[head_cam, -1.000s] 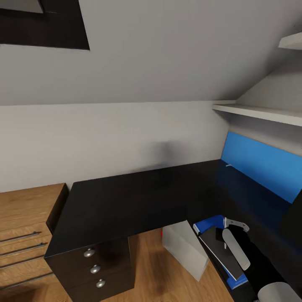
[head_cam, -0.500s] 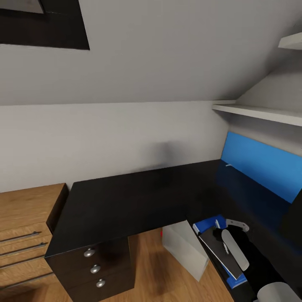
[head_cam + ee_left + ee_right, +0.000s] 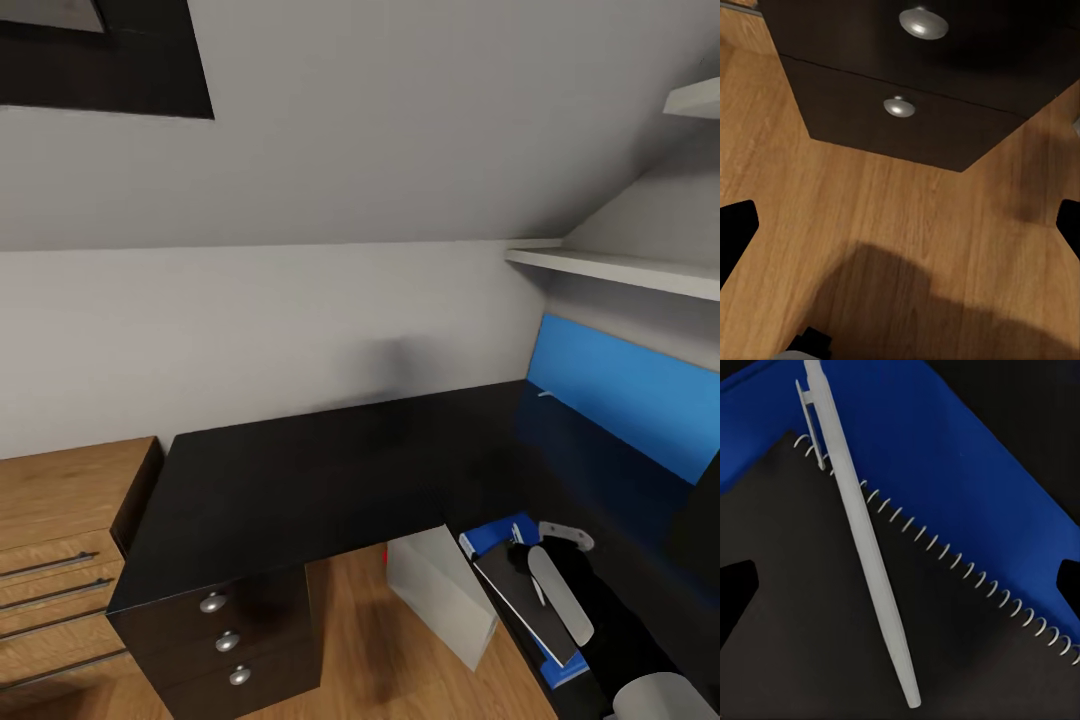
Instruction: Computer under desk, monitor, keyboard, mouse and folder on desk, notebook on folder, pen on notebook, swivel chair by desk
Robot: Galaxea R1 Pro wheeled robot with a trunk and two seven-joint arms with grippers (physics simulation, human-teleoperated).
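Since a second ago the right hand (image 3: 530, 558) has drawn slightly back above the stack at the tabletop's (image 3: 300, 480) right end. Its fingers stand spread apart, gripping nothing. The pen (image 3: 862, 536) lies on the notebook (image 3: 832, 645), crossing its spiral edge, and the notebook rests on the blue folder (image 3: 967, 465). The left hand (image 3: 900, 225) hangs open above the wooden floor (image 3: 870, 217) beside the drawers (image 3: 900, 112).

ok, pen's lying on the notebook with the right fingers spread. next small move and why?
Probably lift the right gripper straight up and clear. The pen already lies on the dark notebook, across its spiral edge, with the blue folder beneath, and the open fingers sit apart from it. Retreating vertically seems least likely to nudge the stack.
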